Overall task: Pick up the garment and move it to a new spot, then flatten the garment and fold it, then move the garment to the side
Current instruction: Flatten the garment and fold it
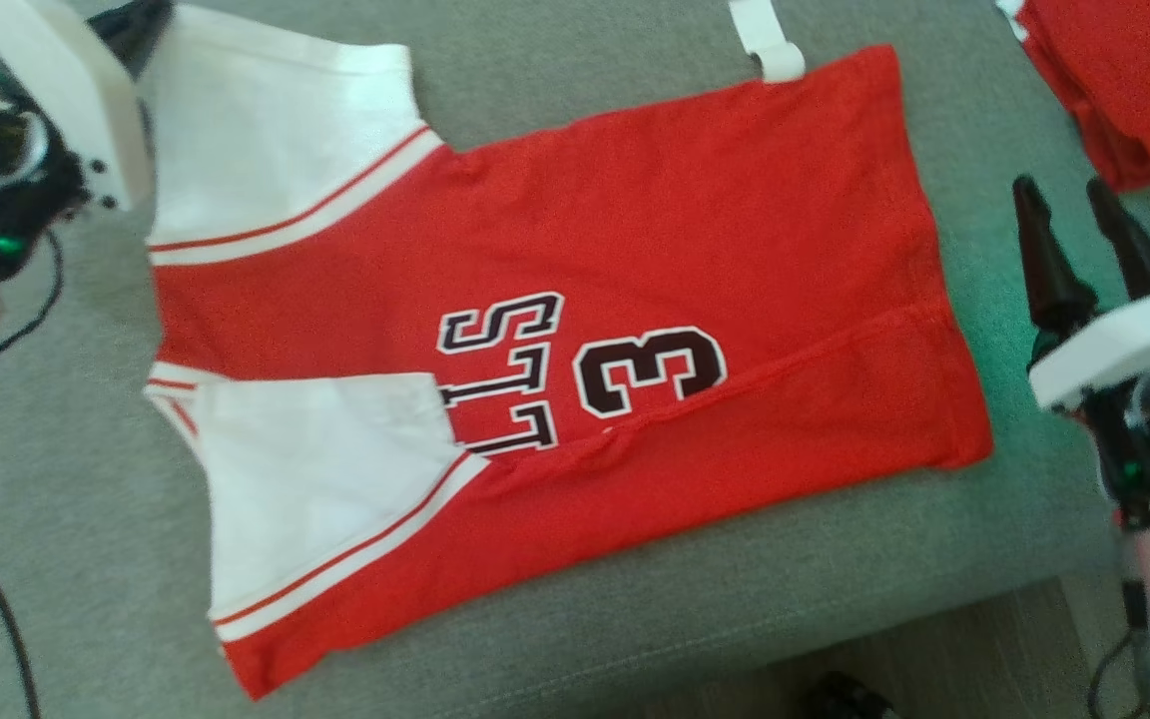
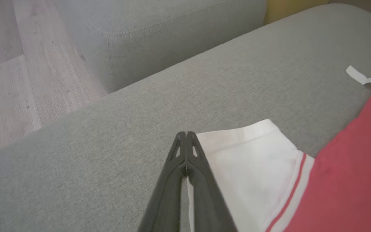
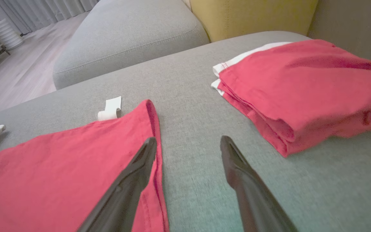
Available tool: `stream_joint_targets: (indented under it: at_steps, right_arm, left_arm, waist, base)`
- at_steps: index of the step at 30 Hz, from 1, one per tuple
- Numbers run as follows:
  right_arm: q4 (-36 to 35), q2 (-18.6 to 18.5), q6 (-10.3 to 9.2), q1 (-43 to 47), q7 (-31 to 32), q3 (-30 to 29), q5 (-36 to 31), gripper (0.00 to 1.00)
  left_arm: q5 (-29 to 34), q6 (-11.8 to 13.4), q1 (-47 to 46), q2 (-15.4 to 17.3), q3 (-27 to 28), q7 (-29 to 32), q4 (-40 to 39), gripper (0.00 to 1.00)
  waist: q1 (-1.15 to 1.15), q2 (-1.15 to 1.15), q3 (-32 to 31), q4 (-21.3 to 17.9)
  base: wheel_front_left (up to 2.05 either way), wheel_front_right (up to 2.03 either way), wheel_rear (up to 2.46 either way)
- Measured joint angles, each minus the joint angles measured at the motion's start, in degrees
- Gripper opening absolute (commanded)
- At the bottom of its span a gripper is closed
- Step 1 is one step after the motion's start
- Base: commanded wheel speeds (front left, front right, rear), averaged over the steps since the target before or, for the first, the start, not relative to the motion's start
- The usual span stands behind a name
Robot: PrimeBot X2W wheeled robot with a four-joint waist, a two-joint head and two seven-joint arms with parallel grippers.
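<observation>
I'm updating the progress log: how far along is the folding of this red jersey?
Done: the jersey lies flat on the grey cushion, its near sleeve and side folded over the front. In hand: the left gripper is shut on the edge of the far sleeve, seemingly to fold it in; the right gripper hangs open by the hem. Left: that fold, further folds, then moving it to the side.

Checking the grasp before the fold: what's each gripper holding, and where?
Left gripper is shut on the shirt, at the cuff corner of its white sleeve. Right gripper is open, holding nothing.
</observation>
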Motion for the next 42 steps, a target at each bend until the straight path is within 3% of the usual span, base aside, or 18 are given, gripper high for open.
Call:
stream_joint_targets:
  at_steps: [11, 21, 28, 31, 34, 42]
  right_arm:
    - [13.4, -1.2, 0.00, -12.4, 6.4, 3.1, 0.3, 1.00]
    - [25.0, -1.6, 0.00, -22.1, 7.7, 7.1, 3.4, 1.00]
    - [28.9, -1.8, 0.00, -25.6, 6.6, 9.8, 6.1, 1.00]
    - [30.5, -2.0, 0.00, -26.7, 6.0, 11.2, 7.3, 0.75]
    - [31.7, -2.3, 0.00, -27.0, 5.2, 12.2, 8.2, 0.03]
    - [34.4, -4.2, 0.00, -29.5, 1.2, 14.8, 9.7, 0.00]
  left_arm:
    - [-5.6, 0.0, 0.0, 0.9, -7.3, -2.5, -7.6, 0.00]
    - [-7.1, 0.0, -0.3, 1.5, -10.7, -2.5, -9.6, 0.00]
    - [-7.7, 0.0, -1.7, 2.1, -12.0, -2.8, -9.6, 0.00]
    - [-8.5, 0.0, -2.0, 2.2, -12.4, -3.0, -9.5, 0.00]
    - [-8.7, 0.0, -2.4, 2.3, -13.1, -3.5, -8.9, 0.00]
    - [-6.8, 0.0, -3.2, 2.6, -14.6, -9.9, -7.2, 0.00]
  waist:
    - [0.00, 0.00, -2.8, 4.9]
    - [0.00, 0.00, -1.3, 7.0]
    - [0.00, 0.00, -0.8, 7.6]
    - [0.00, 0.00, -0.6, 7.8]
    - [0.00, 0.00, -0.5, 8.0]
    - [0.01, 0.00, -0.4, 8.1]
  base:
    - [0.00, 0.00, 0.00]
    - [0.00, 0.00, 0.00]
    - [0.00, 0.00, 0.00]
    - [0.00, 0.00, 0.00]
    - [0.00, 0.00, 0.00]
    - [0.00, 0.00, 0.00]
